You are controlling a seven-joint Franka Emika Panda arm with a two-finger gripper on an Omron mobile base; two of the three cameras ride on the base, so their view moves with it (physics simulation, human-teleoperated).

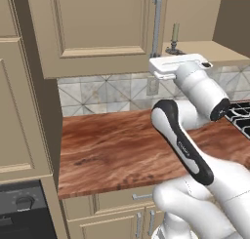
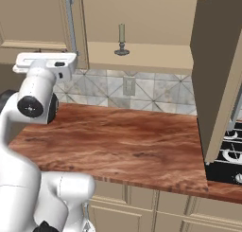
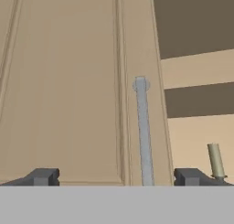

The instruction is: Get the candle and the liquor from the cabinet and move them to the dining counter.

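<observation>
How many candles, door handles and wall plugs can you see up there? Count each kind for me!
Candles: 1, the candle on the open cabinet shelf.
Door handles: 2, the silver handles on the shut door and the open door.
Wall plugs: 1, the outlet on the tiles.
Total: 4

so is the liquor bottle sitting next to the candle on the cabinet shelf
No, in the right base view the candle stands alone on the tan shelf of the open cabinet, with no bottle beside it.
</observation>
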